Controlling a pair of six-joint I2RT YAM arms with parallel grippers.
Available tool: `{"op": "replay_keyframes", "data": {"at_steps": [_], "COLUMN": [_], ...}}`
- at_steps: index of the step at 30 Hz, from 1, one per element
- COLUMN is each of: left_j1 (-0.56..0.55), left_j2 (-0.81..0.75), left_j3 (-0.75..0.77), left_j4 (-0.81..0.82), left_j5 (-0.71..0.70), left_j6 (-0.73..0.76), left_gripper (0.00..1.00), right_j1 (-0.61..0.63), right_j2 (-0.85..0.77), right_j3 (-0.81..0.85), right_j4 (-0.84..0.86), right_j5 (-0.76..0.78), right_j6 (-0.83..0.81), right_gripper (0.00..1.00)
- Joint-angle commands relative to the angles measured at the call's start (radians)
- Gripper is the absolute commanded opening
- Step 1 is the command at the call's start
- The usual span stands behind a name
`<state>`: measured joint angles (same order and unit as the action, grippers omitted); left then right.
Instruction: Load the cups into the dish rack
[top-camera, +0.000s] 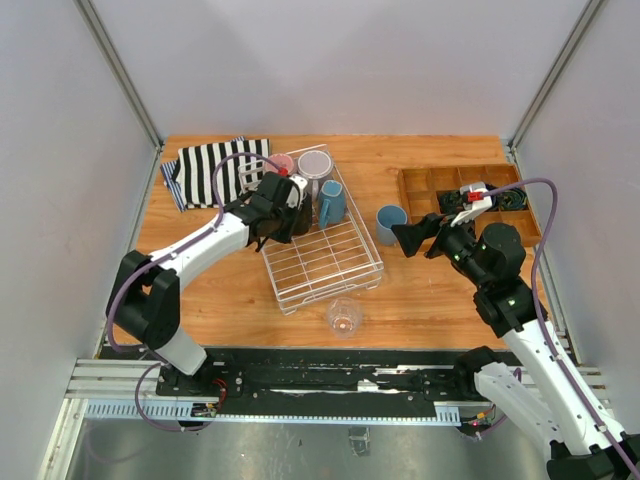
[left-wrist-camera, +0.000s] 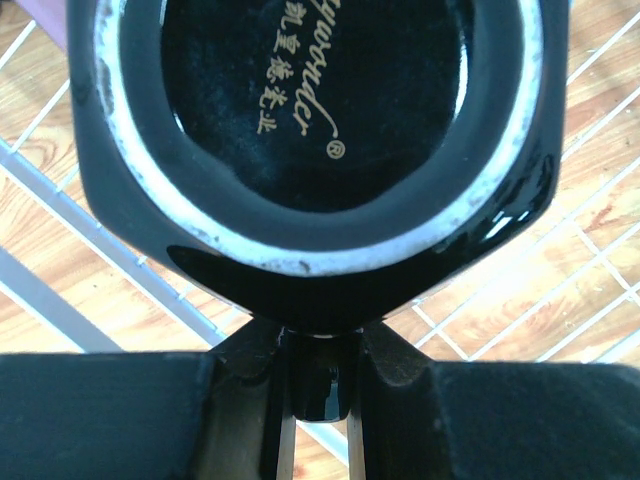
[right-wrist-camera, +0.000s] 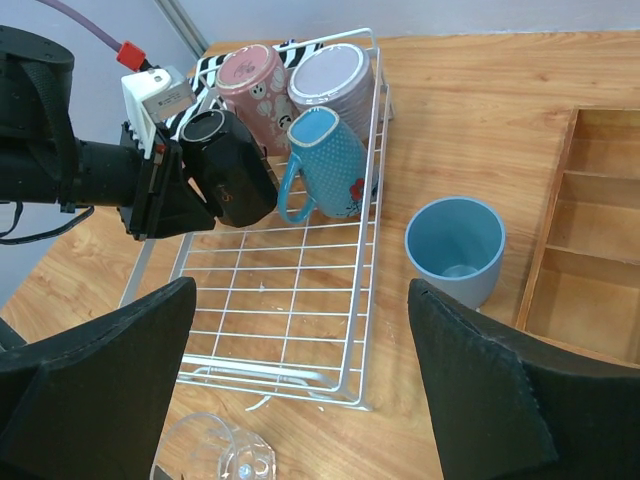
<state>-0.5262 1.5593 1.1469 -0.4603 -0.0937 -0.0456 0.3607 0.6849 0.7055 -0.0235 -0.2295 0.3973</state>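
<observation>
Three cups (right-wrist-camera: 328, 160) lie in the dish rack (right-wrist-camera: 368, 250).
My left gripper (left-wrist-camera: 320, 372) clamps the dark mug (right-wrist-camera: 235, 180); right gripper (right-wrist-camera: 300, 292) gapes apart.

The dark mug (left-wrist-camera: 320, 110) is gleaming as glossy black ceramic; the dish rack (top-camera: 330, 262) is showing white coated wire; the bench (top-camera: 220, 300) is looking like smooth wood.

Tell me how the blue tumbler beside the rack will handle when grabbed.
The blue tumbler stands upright and empty, so it is probably light and may slide if nudged. Its smooth wall could slip when gripped. Being squat, it seems unlikely to tip.
</observation>
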Motion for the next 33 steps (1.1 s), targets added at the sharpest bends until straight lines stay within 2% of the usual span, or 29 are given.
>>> {"op": "replay_keyframes", "data": {"at_steps": [1, 14, 22, 30, 33], "left_j1": [0.005, 0.042, 0.043, 0.043, 0.043], "left_j2": [0.028, 0.125, 0.169, 0.161, 0.149], "left_j3": [0.036, 0.004, 0.006, -0.030, -0.049], "left_j4": [0.122, 0.249, 0.296, 0.316, 0.326], "left_j5": [-0.008, 0.046, 0.024, 0.019, 0.029], "left_j6": [0.047, 0.036, 0.035, 0.006, -0.005], "left_gripper": [0.01, 0.00, 0.01, 0.21, 0.33], "right_j1": [-0.019, -0.032, -0.042, -0.051, -0.052], "right_j2": [-0.013, -0.014, -0.013, 0.004, 0.009], "right_j3": [0.016, 0.035, 0.044, 0.054, 0.053], "right_j4": [-0.013, -0.046, -0.059, -0.060, -0.060], "right_j5": [0.023, 0.023, 0.025, 0.021, 0.025], "right_j6": [-0.016, -0.041, -0.053, -0.054, -0.048], "right_gripper": [0.87, 0.88, 0.89, 0.89, 0.89]}}
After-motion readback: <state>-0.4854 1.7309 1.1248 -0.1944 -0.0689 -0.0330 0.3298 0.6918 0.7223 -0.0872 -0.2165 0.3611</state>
